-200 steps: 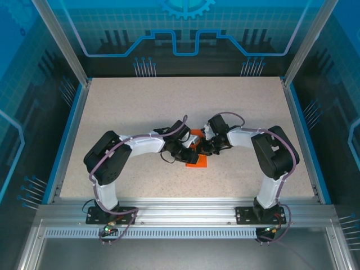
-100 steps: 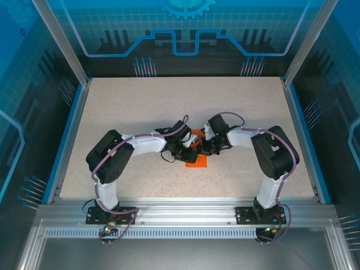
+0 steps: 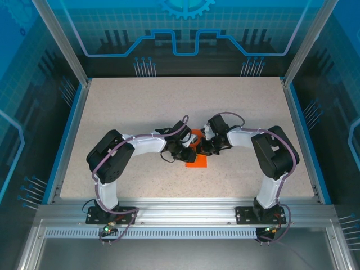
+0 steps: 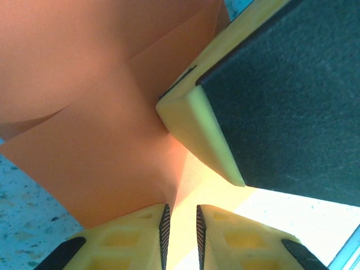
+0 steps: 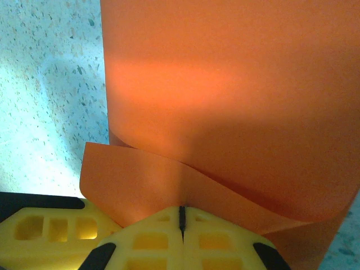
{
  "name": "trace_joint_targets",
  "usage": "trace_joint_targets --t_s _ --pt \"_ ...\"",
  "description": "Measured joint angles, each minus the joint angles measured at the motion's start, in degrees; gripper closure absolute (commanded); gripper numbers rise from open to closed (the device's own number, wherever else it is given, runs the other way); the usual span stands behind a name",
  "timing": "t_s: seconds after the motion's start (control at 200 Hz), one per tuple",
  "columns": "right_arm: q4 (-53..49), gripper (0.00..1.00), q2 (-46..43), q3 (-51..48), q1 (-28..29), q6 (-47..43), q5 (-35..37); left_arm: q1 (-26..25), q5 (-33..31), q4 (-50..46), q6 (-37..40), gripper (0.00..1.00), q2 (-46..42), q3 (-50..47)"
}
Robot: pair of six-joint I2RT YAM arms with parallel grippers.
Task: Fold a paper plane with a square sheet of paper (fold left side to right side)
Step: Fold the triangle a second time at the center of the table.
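Left pincer [image 4: 181, 211]: drawn narrow, with a slim slit between the fingertips. The square sheet of paper [image 4: 95, 118] funnels down into that slit, which is still closing and pinches nothing yet. Right pincer [image 5: 181, 212]: closed tight, tips together against the lower flap. I cannot tell whether paper is caught between them or merely pressed. The sheet lies mid-bench [image 3: 112, 112], between the two pincers, which meet over it. Progress, as judged: early to middle. At least one layer is doubled over another. The left wrist view shows a straight edge and a slanted crease line. The right wrist view shows a loose, curling flap not yet flattened. There is no pointed nose and no centre crease with wings, so the dart shape is all to come. Unclear: from overhead the wrists cover most of the sheet, leaving a small orange patch. Both wrist views crop its outline, so which fold this is, and how well the edges align, cannot be made out.
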Motion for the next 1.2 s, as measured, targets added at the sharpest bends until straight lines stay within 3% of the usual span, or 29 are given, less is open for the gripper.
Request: trace_joint_targets --t_s 0.24,0.42,0.865,1.195 --pt "-0.15 0.99 0.0 0.04 0.0 -0.39 -0.02 0.0 0.02 0.42 -0.02 0.83 0.02 -1.05" --pt "-0.52 1.0 0.0 0.09 -0.11 -0.61 -0.22 0.07 0.0 0.85 -0.42 1.0 0.26 -1.4" --pt "0.02 1.0 -6.93 -1.97 -1.11 -2.56 -2.84 0.04 0.24 2.78 -0.39 1.0 0.0 -2.43" --pt "0.52 1.0 -4.48 -2.19 1.49 -2.97 -4.44 0.04 0.24 3.19 -0.42 1.0 -0.09 -2.73"
